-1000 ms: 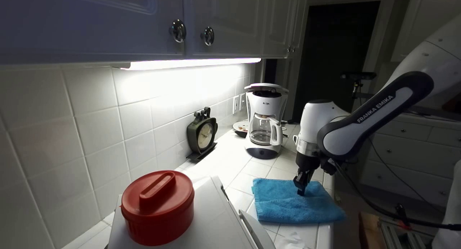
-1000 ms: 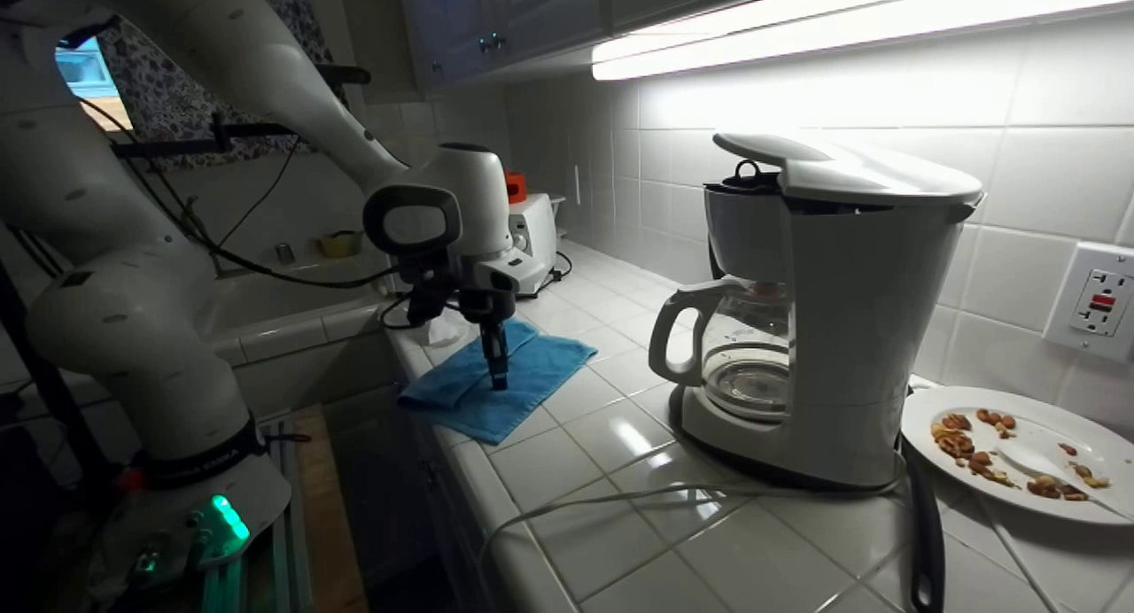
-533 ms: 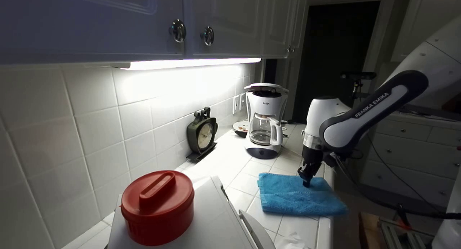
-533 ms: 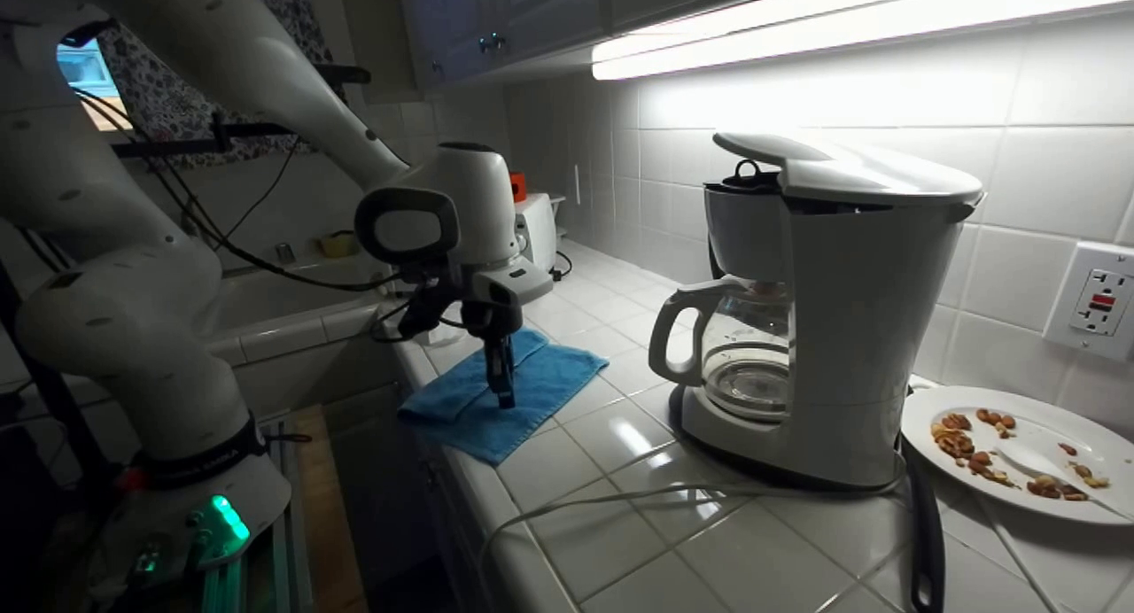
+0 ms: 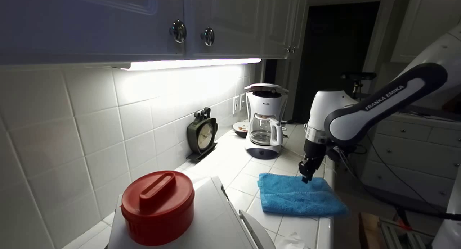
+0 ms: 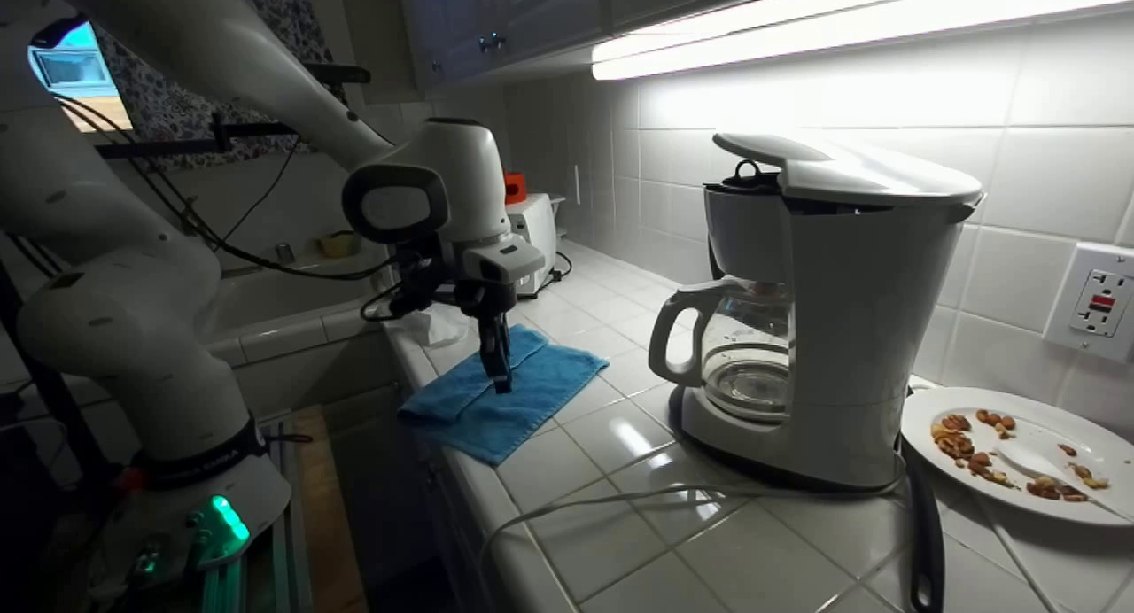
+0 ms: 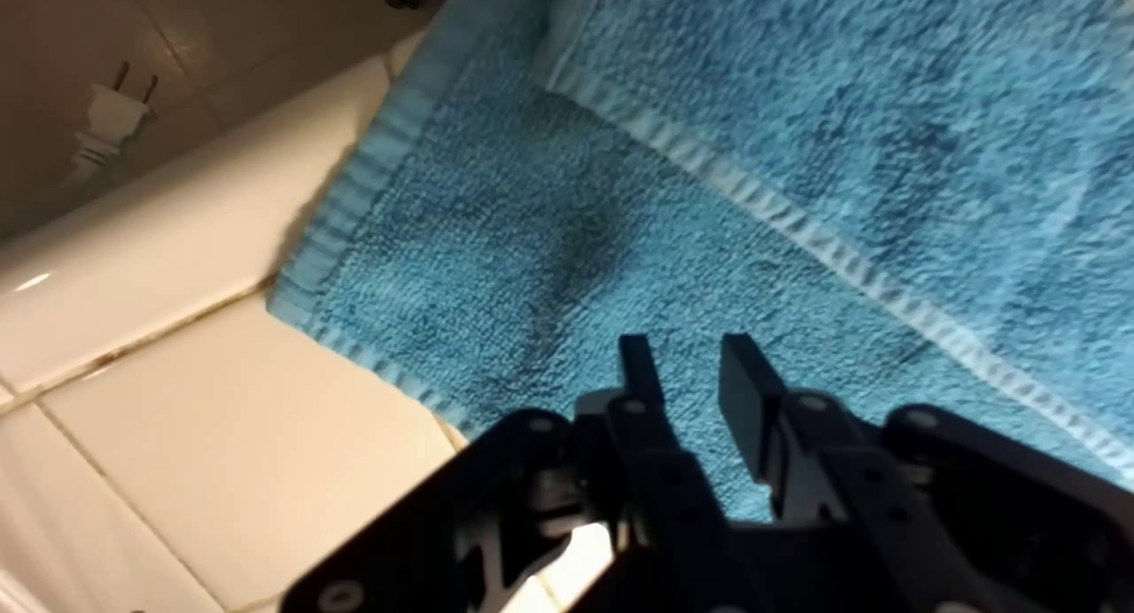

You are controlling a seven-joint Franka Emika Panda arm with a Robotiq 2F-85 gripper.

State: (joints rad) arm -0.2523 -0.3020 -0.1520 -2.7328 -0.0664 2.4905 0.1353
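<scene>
A blue towel [image 5: 288, 202] lies on the tiled counter with one flap folded over. In the wrist view the towel [image 7: 461, 241] fills most of the picture, its pale stitched hem running diagonally. My gripper [image 7: 682, 340] stands partly open, and only towel surface shows through the gap between its dark fingers [image 7: 746, 400]. Nothing is held. In both exterior views the gripper [image 5: 306, 180] points down over the part of the towel nearer the coffee maker. Its tips appear slightly above the cloth [image 6: 554, 387].
A white coffee maker [image 6: 850, 347] with a glass carafe [image 6: 749, 365] stands beyond the towel. Behind it is a plate [image 6: 1099, 436] of nuts. A red lidded container [image 5: 158, 209] sits on a white appliance [image 5: 212, 220]. A green scale [image 5: 202, 134] leans near the wall. The counter edge [image 7: 177, 214] runs alongside the towel.
The towel slid a little toward the coffee maker with the gripper on it, then stayed put. Since then the gripper has risen off the cloth, and its fingers have parted.
</scene>
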